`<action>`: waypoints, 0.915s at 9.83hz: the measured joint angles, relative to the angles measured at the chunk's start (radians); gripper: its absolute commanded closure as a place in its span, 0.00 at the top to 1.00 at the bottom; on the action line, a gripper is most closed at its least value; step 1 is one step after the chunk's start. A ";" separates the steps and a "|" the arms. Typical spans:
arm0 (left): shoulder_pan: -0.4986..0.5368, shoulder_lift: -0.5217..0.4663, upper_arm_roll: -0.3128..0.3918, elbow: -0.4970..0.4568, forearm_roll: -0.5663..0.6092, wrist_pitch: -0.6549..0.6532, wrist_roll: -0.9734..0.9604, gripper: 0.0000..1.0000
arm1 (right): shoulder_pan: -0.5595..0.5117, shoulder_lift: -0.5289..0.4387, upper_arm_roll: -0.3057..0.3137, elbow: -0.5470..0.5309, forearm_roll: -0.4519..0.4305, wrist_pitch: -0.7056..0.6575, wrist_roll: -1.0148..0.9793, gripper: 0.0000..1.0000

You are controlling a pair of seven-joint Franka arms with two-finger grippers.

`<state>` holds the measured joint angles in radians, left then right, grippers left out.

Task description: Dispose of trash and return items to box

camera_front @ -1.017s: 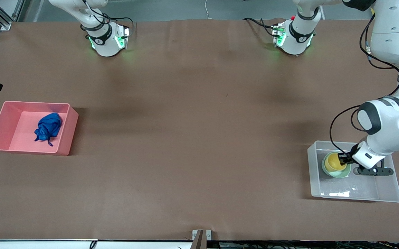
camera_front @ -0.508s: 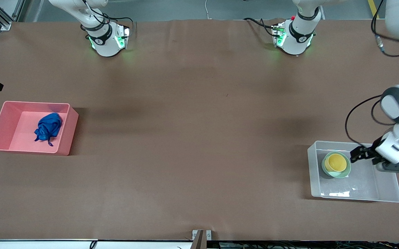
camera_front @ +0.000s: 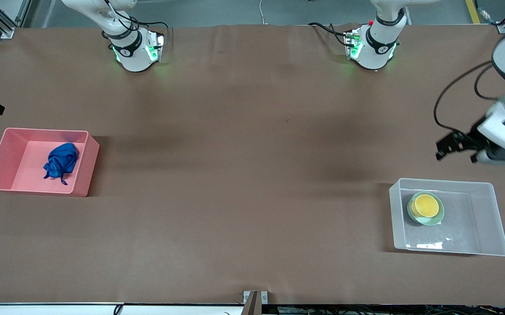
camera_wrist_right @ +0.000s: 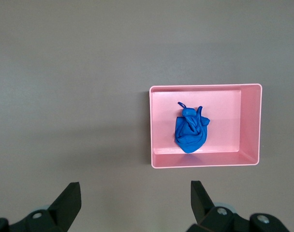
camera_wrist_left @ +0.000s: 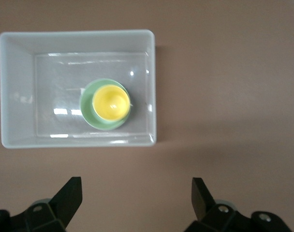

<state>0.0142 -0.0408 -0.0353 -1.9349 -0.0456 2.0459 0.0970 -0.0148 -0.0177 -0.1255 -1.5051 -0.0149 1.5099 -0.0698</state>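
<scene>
The yellow cup sits inside the mint-green bowl, and both rest in the clear box at the left arm's end of the table. My left gripper is open and empty, up in the air over bare table beside the box. Its wrist view shows the cup, the bowl and the box past my open left gripper. The blue cloth lies in the pink bin. My right gripper is open and empty, high over bare table near the bin holding the cloth; its fingers show at the left edge of the front view.
The brown table stretches between the pink bin at the right arm's end and the clear box at the left arm's end. Both arm bases stand along the table edge farthest from the front camera.
My left gripper let go of the yellow cup, rose out of the clear box and moved away over bare table. The cup stays in the bowl. The cloth and bin have not moved.
</scene>
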 measured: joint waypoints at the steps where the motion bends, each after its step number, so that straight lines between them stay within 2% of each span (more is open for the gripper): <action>1: -0.001 -0.038 -0.023 -0.004 0.001 -0.034 -0.024 1.00 | 0.000 0.000 0.000 0.000 0.000 0.000 0.000 1.00; 3: -0.020 -0.071 -0.040 0.069 0.001 -0.131 -0.079 1.00 | 0.000 0.000 0.000 0.000 0.000 0.000 0.000 1.00; 7: -0.028 -0.029 -0.037 0.340 0.001 -0.403 -0.098 1.00 | 0.000 0.000 0.000 0.002 0.000 0.000 0.000 1.00; 9: -0.037 -0.005 -0.037 0.378 0.001 -0.475 -0.145 1.00 | 0.000 0.000 0.000 0.002 0.000 0.000 0.000 1.00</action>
<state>-0.0226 -0.0461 -0.0727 -1.5567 -0.0442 1.5711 -0.0483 -0.0149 -0.0177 -0.1255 -1.5031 -0.0149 1.5099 -0.0698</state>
